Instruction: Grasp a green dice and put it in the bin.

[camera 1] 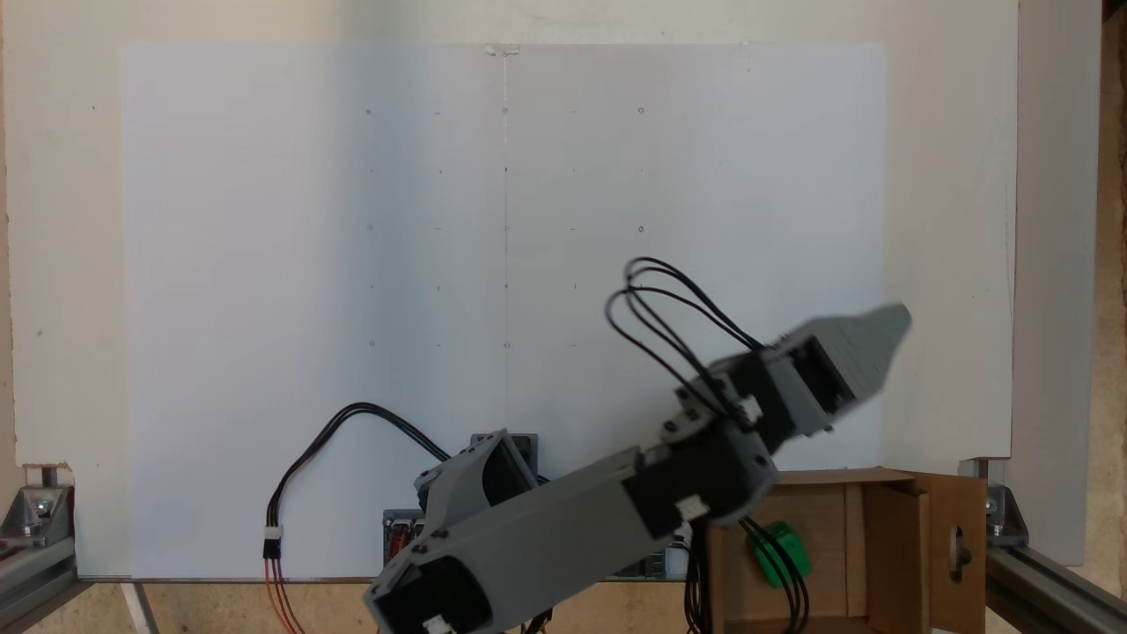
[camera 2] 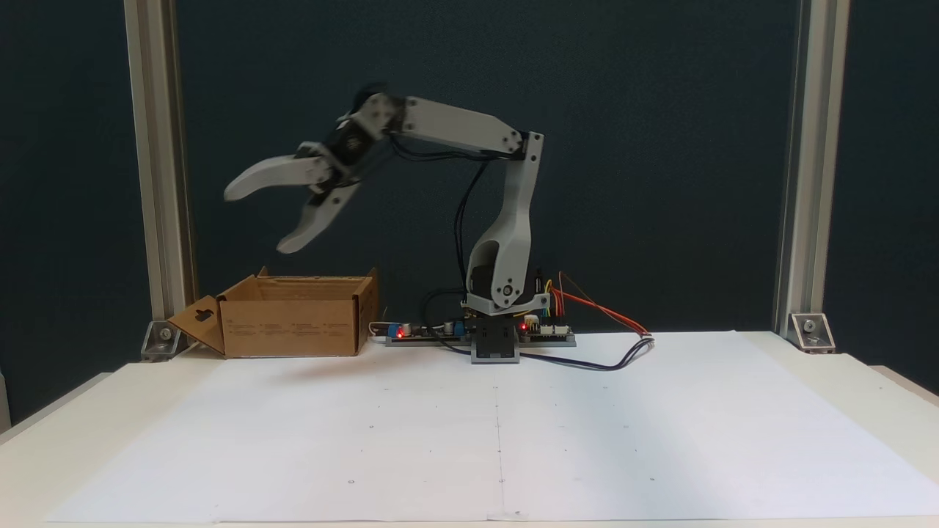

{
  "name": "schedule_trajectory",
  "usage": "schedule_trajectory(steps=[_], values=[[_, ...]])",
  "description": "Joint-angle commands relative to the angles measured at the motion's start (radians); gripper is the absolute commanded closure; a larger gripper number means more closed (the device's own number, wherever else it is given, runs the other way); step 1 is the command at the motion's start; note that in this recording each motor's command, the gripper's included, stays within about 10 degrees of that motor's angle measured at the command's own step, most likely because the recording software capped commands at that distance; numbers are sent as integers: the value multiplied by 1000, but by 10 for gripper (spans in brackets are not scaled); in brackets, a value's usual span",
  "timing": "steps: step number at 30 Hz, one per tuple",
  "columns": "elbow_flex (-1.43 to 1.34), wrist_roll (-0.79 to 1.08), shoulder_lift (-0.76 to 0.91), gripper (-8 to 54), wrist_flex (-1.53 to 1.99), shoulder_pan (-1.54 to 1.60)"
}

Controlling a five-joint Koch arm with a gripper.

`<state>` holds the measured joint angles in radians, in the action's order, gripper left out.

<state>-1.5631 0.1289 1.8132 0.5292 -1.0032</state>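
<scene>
The green dice lies inside the bin, partly crossed by black cables. In the side-on fixed view the bin is a brown cardboard box at the left, with a keyhole flap, and its wall hides the dice. My gripper hangs in the air above the bin's left part, open, jaws spread wide with nothing between them. From above, the gripper reaches past the bin's far edge, over the white sheet.
A white paper sheet with faint grid marks covers the table. The arm's base and electronics board stand at the table's back edge, with cables trailing. Aluminium frame posts stand at both sides.
</scene>
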Motion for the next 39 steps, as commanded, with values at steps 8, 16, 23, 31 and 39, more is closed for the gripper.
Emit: schedule_trajectory(steps=[8, 16, 23, 31, 39], values=[[-193, -84, 276, 19, -31, 597], [-477, -87, 440, 19, -258, 914], [-732, -87, 543, 18, -578, 942], [-821, -80, 560, 7, -922, 940], [-974, -78, 558, 13, -1253, 946]])
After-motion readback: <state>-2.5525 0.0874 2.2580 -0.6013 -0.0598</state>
